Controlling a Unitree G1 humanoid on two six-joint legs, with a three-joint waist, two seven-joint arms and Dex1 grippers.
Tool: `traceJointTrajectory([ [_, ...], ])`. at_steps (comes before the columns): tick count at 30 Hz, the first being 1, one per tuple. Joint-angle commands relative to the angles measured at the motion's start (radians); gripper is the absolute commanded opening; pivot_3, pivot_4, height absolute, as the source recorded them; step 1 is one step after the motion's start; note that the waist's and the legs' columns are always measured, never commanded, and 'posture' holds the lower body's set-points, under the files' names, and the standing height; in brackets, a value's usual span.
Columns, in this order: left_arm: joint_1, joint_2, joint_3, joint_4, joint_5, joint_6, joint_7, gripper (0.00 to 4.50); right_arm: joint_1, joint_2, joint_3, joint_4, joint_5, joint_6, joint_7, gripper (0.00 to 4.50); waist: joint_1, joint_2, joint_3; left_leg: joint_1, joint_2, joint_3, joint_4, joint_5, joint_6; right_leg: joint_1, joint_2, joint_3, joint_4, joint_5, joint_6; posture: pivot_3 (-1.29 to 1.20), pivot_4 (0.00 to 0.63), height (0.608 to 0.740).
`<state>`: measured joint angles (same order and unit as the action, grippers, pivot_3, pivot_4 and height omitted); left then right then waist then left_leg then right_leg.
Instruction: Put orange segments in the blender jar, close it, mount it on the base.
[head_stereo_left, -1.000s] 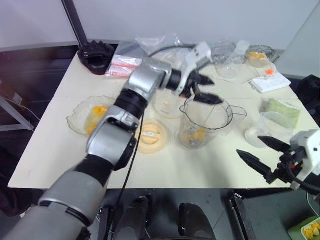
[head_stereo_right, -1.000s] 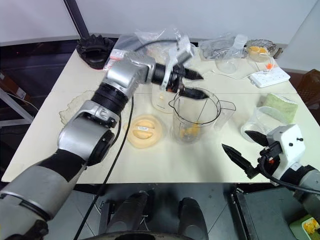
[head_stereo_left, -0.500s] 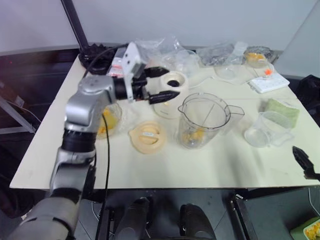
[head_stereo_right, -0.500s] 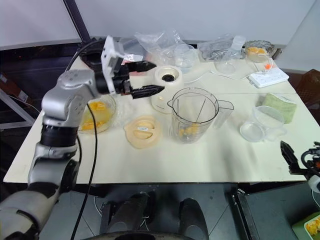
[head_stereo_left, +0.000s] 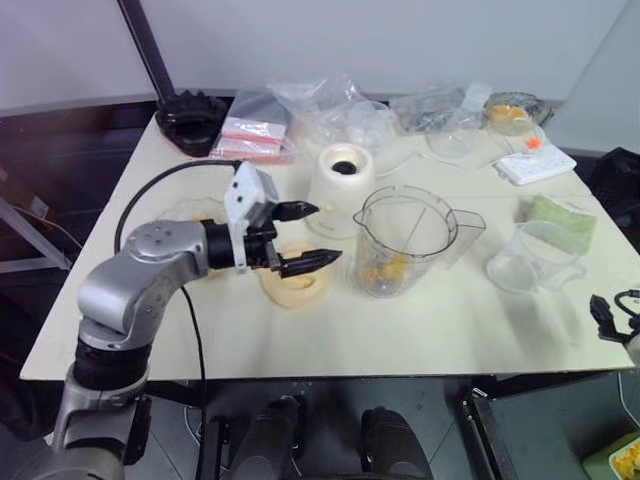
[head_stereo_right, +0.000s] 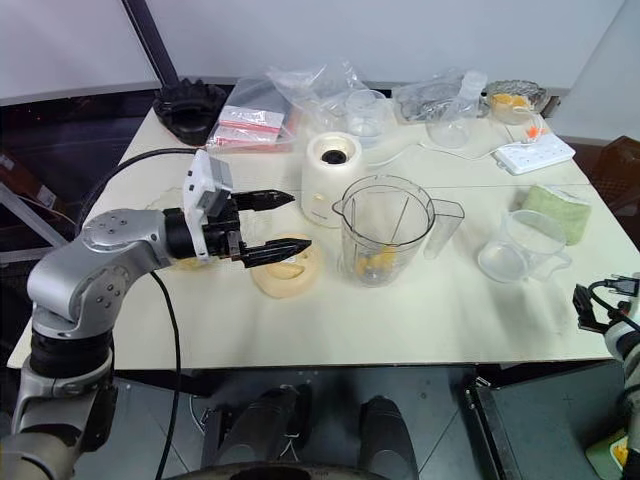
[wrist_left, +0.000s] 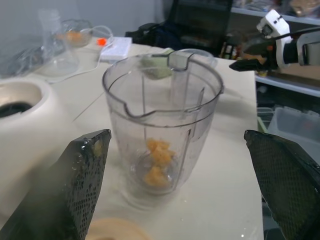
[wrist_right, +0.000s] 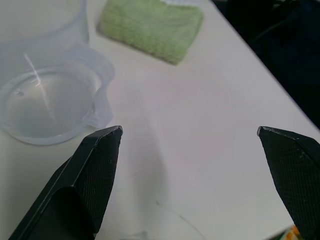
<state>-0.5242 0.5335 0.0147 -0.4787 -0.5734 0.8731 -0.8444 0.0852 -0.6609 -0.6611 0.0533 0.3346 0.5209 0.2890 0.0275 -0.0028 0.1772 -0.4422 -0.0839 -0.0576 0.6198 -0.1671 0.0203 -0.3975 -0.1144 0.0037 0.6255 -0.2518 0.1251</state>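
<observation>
Left gripper (head_stereo_right: 268, 221): your fingers are spread wide with nothing between them, hovering over the lid (head_stereo_right: 287, 268) and pointing at the jar.
Right gripper (wrist_right: 190, 165): also wide apart and empty. You're hanging over the table's right edge, near the small clear cup (head_stereo_right: 517, 251) and the green cloth (head_stereo_right: 556, 210).
Jar (head_stereo_right: 384, 232): standing upright on the table (head_stereo_right: 420, 320), top uncovered, just beside the base and not mounted on it.
Segments (wrist_left: 156, 162): you've got a few orange chunks sitting at the bottom of the jar.
Base (head_stereo_right: 331, 177): on the table just behind and left of the jar, dark socket bare.
Lid: lying flat on the table left of the jar, partly under your left fingers.
</observation>
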Motion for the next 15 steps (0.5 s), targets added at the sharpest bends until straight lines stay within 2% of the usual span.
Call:
traceJointTrajectory([
  [1,0.004,0.011,0.002,-0.059,-0.031,0.005,0.029,4.45,-0.040,-0.039,0.018,0.040,-0.019,-0.046,0.030,4.50,0.000,0.000,0.000,0.000,0.000,0.000,0.000,0.000,0.000,0.000,0.001,0.000,0.000,0.000,0.000,0.00,0.150,0.740],
  [15,0.032,0.029,-0.032,-0.091,-0.071,0.029,0.102,4.45,-0.201,-0.065,0.110,0.229,-0.066,-0.132,0.046,4.50,-0.017,0.000,0.000,0.000,0.000,0.000,0.000,0.000,0.000,0.000,0.001,0.000,0.000,0.000,0.000,0.00,0.150,0.740],
])
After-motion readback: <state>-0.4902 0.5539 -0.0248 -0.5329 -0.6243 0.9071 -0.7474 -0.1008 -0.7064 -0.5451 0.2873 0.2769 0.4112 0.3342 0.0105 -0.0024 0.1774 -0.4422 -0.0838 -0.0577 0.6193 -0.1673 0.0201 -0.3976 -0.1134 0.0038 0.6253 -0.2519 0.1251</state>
